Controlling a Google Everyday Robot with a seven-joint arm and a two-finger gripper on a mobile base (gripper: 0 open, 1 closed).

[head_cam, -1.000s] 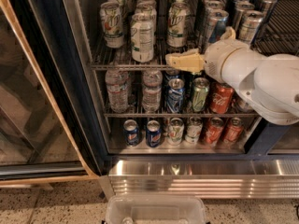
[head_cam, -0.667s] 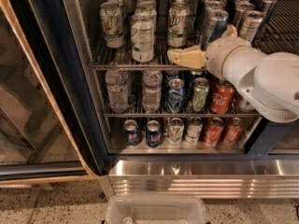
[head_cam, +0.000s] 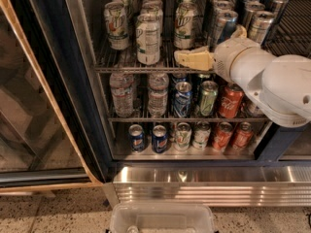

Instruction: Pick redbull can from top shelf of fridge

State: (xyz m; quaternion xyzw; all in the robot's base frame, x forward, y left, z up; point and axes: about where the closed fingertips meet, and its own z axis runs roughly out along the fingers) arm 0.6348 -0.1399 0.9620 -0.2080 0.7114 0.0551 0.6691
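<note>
The redbull can (head_cam: 223, 26), slim and silver with slanted blue panels, stands upright on the top shelf (head_cam: 131, 69) of the fridge (head_cam: 209, 188), right of the middle. My gripper (head_cam: 195, 59) is at the shelf's front rail, just below and to the left of the can. Its cream tip points left. The white wrist and arm (head_cam: 272, 81) reach in from the right and hide the can's base and the shelf's right front.
Wide white-green cans (head_cam: 148, 38) stand left of the redbull can, slim dark-grey cans (head_cam: 262, 25) to its right. Lower racks hold water bottles (head_cam: 121, 93) and soda cans (head_cam: 229, 101). The glass door (head_cam: 29, 106) hangs open at left. A clear bin (head_cam: 163, 220) sits on the floor below.
My gripper has stayed level with the top shelf's front rail. The cans have not moved.
</note>
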